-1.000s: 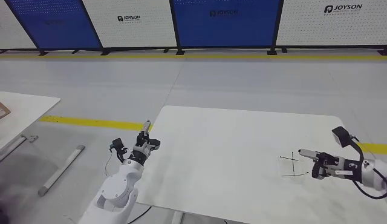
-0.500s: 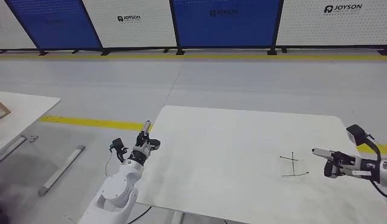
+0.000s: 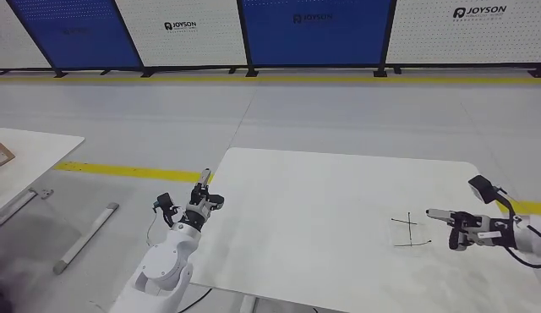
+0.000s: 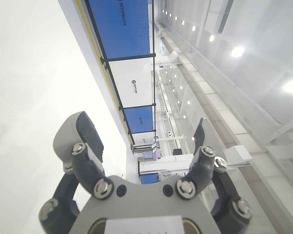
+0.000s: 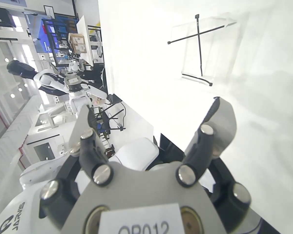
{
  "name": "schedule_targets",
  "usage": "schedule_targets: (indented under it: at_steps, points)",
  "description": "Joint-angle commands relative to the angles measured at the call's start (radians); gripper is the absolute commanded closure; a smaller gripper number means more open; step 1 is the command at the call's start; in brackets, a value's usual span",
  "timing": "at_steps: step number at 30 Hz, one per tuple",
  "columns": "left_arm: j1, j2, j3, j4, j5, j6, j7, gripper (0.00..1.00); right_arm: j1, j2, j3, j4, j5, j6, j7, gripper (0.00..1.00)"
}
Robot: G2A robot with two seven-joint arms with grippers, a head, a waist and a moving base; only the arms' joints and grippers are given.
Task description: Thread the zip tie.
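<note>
Three black zip ties (image 5: 198,34) lie flat on the table (image 5: 136,49) just ahead of the right jaws, which are spread and empty. Two ties cross, and the curved tie (image 5: 196,78) lies nearest those jaws. All three seem to rest on a clear sheet (image 5: 217,49). The left jaws, also spread and empty, are at the table edge, well apart from the ties.

The ties are thin and lie flush, so a pinch may well close on nothing or skid off. Closing at the crossing would likely take two ties at once or flick one away. The sheet could get caught along with a tie, or slide and drag the rest. A mid-length grip would leave head and tail loose, making threading hard.
</note>
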Motion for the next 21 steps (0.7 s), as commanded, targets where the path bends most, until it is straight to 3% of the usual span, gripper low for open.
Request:
schedule_targets:
  at_steps: [1,3,4,8,13,21]
  points:
    - [0.0,0.0,0.0,0.0,0.0,0.0,0.0,0.0,0.0,0.0,0.0,0.0,0.0,0.0,0.0,0.0]
    - [0.0,0.0,0.0,0.0,0.0,0.0,0.0,0.0,0.0,0.001,-0.004,-0.01,-0.019,-0.015,-0.005,0.0]
    - [0.0,0.0,0.0,0.0,0.0,0.0,0.0,0.0,-0.007,0.004,-0.015,-0.023,-0.059,-0.063,0.0,0.0]
    - [0.0,0.0,0.0,0.0,0.0,0.0,0.0,0.0,0.002,0.017,-0.032,-0.019,-0.095,-0.124,0.0,0.0]
    - [0.0,0.0,0.0,0.0,0.0,0.0,0.0,0.0,0.064,0.029,-0.141,-0.001,-0.141,-0.131,0.0,0.0]
    - [0.0,0.0,0.0,0.0,0.0,0.0,0.0,0.0,0.064,0.029,-0.141,-0.001,-0.141,-0.131,0.0,0.0]
